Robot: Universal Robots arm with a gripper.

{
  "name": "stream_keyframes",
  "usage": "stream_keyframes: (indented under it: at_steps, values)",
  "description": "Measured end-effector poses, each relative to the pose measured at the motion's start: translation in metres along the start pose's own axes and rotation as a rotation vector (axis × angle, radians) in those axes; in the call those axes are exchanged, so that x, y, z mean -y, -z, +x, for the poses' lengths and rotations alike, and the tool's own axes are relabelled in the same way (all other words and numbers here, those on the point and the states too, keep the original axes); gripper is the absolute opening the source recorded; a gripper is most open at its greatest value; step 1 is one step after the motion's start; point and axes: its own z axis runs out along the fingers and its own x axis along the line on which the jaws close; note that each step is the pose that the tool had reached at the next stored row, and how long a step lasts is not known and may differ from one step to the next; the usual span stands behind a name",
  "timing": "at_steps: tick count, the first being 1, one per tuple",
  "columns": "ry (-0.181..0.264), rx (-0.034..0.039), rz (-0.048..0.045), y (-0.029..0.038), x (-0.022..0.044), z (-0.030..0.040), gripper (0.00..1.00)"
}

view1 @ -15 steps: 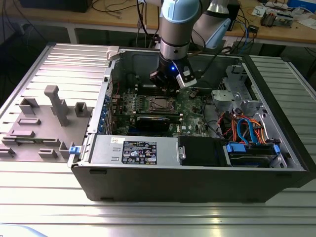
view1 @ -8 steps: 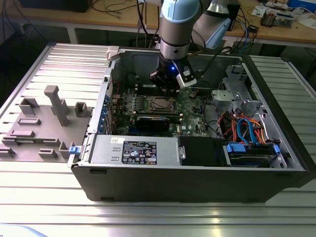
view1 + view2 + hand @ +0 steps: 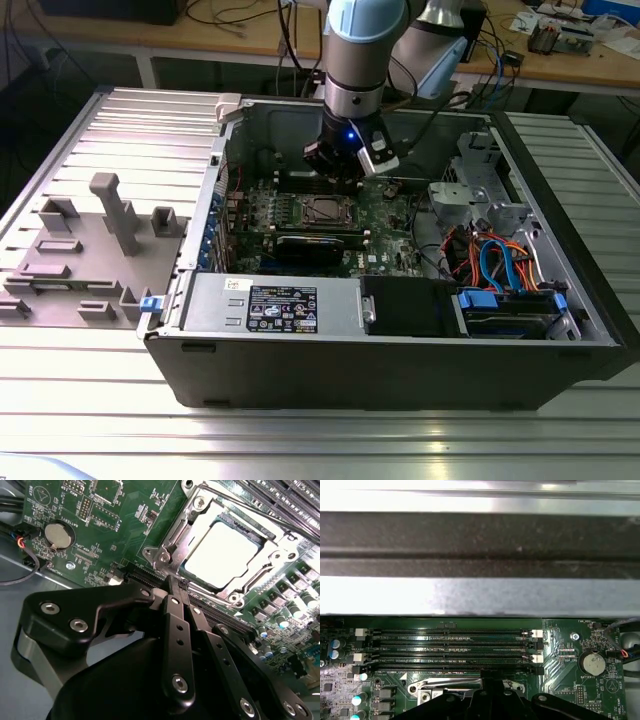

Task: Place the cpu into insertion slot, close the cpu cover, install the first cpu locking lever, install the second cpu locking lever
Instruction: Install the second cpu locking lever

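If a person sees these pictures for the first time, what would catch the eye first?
Probably the open computer case on the metal table, with the robot arm reaching down into it. In the second wrist view, the black pincer sits closed beside the bright cpu, which lies in the insertion slot under the silvery cpu cover.

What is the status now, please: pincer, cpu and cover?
Pincer shut, empty, beside the insertion slot. Cpu seated in slot, cpu cover down around it. Nothing in the way.
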Motion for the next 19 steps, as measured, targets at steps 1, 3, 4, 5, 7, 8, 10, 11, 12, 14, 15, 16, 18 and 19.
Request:
stream_keyframes:
  at_steps: [1,3,4,5,7,8,10,11,12,14,15,16,18,19]
  values:
    - [0.000,0.0001,-0.0002,0.0000,0.0000,0.0000,0.11]
    - [0.000,-0.0002,0.0002,0.0002,0.0008,0.0000,0.11]
    - [0.000,-0.0002,0.0002,0.0003,0.0016,0.0000,0.11]
    - [0.000,-0.0001,0.0001,0.0004,0.0023,0.0000,0.11]
    - [0.000,-0.0001,0.0002,0.0006,0.0039,0.0000,0.11]
    - [0.000,-0.0001,0.0002,0.0007,0.0043,0.0000,0.11]
    - [0.000,-0.0001,0.0004,0.0028,0.0044,0.0001,0.11]
    - [0.000,-0.0001,0.0003,0.0047,0.0042,0.0000,0.11]
    - [0.000,-0.0001,0.0004,0.0075,0.0038,-0.0001,0.11]
    - [0.000,-0.0002,0.0019,0.0127,0.0031,-0.0002,0.11]
    - [0.000,-0.0002,0.0030,0.0147,0.0028,-0.0003,0.11]
    - [0.000,-0.0002,0.0087,0.0187,0.0023,-0.0003,0.11]
    - [0.000,-0.0001,0.0234,0.0216,0.0018,-0.0004,0.11]
    - [0.001,-0.0004,0.0410,0.0237,0.0016,-0.0004,0.11]
